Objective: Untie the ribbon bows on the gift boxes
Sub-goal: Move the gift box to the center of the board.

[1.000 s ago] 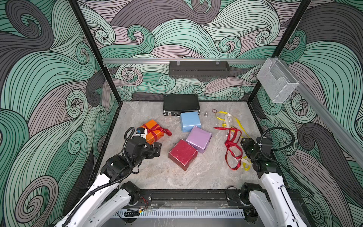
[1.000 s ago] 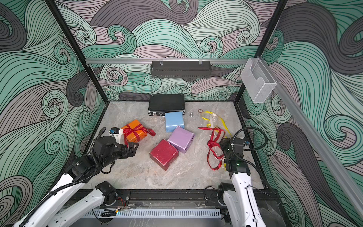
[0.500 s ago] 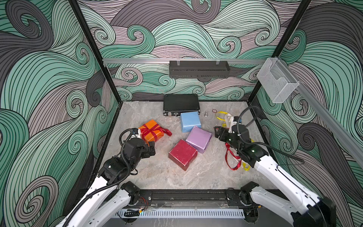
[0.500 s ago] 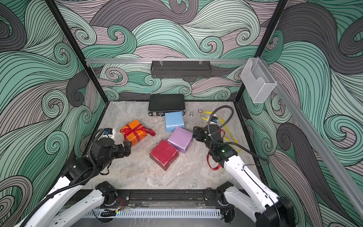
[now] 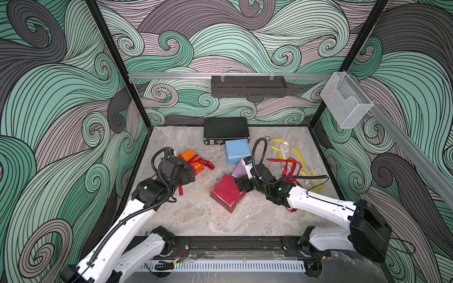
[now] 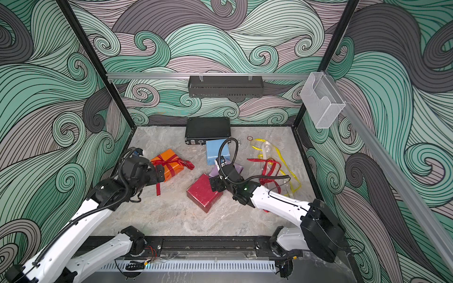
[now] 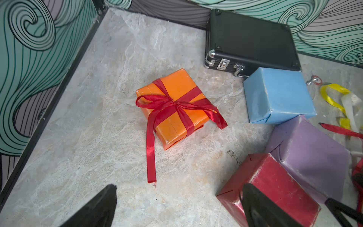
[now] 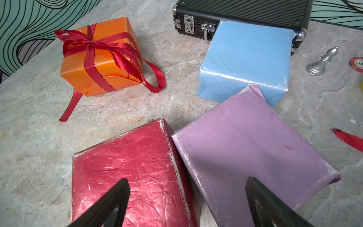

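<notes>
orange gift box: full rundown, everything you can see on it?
The orange gift box is small, squarish, wrapped in glossy orange paper with creased edges. A red satin ribbon crosses its top and sides, still tied in a bow; one long tail trails onto the marble-look table. It sits flat, touching only ribbon and table.

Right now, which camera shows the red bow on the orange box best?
The left wrist view: the red bow sits in the middle, with its knot, loops and long tail all clear. The right wrist view shows it too, more side-on, with the loops overlapping. In both top views it is small and far off.
</notes>
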`<action>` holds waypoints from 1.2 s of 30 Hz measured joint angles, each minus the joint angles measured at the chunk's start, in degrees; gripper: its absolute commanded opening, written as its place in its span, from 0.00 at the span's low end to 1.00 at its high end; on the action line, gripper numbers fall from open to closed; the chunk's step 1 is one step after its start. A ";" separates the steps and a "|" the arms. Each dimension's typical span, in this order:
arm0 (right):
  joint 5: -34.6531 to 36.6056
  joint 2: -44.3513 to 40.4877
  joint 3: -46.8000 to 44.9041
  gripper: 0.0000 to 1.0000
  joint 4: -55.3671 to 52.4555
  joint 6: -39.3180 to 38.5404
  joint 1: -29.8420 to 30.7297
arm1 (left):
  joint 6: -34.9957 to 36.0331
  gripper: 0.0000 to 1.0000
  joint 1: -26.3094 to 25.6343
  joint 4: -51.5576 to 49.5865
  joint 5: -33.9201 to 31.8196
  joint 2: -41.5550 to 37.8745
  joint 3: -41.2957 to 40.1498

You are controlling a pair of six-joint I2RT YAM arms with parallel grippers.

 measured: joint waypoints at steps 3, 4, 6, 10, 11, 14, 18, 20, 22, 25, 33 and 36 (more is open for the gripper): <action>0.42 0.31 -0.04 0.94 1.44 -0.17 0.42 | -0.04 0.98 4.55 0.04 3.89 7.41 4.37; 0.50 0.44 -0.04 0.94 2.03 -0.39 0.42 | -0.07 0.98 5.64 0.04 4.92 10.12 5.84; 0.79 0.72 -0.04 0.95 2.91 -0.92 0.46 | -0.09 0.98 7.10 0.09 6.43 15.08 8.44; 1.36 0.79 -0.28 0.95 3.78 -1.38 0.46 | -0.07 0.97 8.61 0.50 8.13 23.61 12.44; 1.53 0.79 -0.37 0.95 3.82 -1.40 0.46 | -0.07 0.97 8.83 0.48 8.39 25.51 13.25; 1.92 0.79 -0.61 0.96 3.85 -1.64 0.46 | -0.07 0.96 10.34 0.85 10.03 31.58 15.41; 1.92 1.40 -0.70 0.96 4.33 -1.97 0.46 | 0.13 0.92 14.25 -0.76 13.62 41.57 20.57; 1.90 2.25 -0.70 0.95 4.70 -2.10 0.46 | 0.50 0.89 15.91 -1.66 15.63 46.07 23.61; 1.88 3.37 -0.68 0.96 4.72 -2.27 0.46 | 0.83 0.89 17.07 -1.88 16.98 49.07 25.11; 1.79 4.52 -0.68 0.95 4.70 -2.47 0.46 | 1.55 0.89 17.57 -2.12 18.43 49.99 25.24; 0.37 4.87 -0.66 0.95 4.70 -2.69 0.46 | 2.45 0.88 18.56 -1.70 21.86 49.99 24.98; 0.13 5.16 -0.61 0.95 4.70 -2.73 0.55 | 2.16 0.88 19.26 -0.79 21.99 48.52 22.45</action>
